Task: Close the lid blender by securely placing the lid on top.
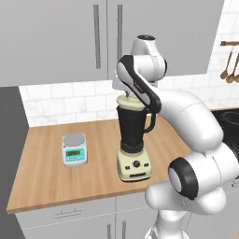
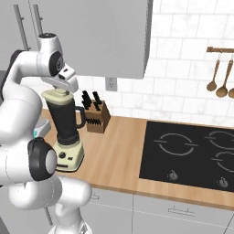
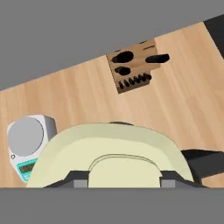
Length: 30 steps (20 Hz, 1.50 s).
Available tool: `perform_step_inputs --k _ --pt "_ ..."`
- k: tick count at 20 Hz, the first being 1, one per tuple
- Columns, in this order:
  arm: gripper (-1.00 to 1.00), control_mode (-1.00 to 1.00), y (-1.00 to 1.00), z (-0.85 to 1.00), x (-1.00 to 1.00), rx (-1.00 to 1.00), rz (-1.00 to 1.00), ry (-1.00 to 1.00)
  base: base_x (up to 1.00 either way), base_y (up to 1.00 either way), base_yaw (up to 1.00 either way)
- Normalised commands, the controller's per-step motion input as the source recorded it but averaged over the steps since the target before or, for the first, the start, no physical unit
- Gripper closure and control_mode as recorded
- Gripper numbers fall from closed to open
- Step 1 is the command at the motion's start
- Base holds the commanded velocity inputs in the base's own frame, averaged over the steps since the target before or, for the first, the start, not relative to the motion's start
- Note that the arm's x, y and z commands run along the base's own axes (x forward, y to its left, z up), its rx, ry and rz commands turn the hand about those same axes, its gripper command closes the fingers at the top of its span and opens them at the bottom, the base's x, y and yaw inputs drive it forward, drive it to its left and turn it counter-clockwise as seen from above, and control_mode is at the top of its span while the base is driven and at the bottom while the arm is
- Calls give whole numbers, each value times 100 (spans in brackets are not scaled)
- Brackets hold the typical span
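Cream-green lid [image 3: 111, 155] rests over the mouth of the blender [image 1: 134, 140] on the wooden counter [image 1: 46, 154]; gripper [image 3: 118, 177] clasps its centre knob. Risk: releasing off-centre could leave the lid tilted, unseated.

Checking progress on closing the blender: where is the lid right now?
The lid sits at the mouth of the blender jar, right under the hand, with the scale left of it in the left base view.

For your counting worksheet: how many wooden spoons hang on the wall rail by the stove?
3 in the right base view: one spoon, a second beside it, and a third cut off by the picture's edge. More may hang beyond the frame.
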Motion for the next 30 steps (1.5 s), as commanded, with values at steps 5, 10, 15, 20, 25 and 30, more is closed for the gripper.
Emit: perform_step_inputs --k 5,10,15,20,25,30 --pt "100 -100 1 -19 4 0 -18 0 0 0 0" --pt "100 -100 0 -8 -4 -3 -17 -2 0 0 0" --pt "100 -100 -23 0 -5 -4 -7 -7 0 0 0" --pt "100 -100 -22 -10 -4 -2 0 -3 0 0 0" --pt "100 -100 6 -32 0 0 0 0 0 0 0" --pt "100 -100 5 -31 0 0 0 0 0 0 0"
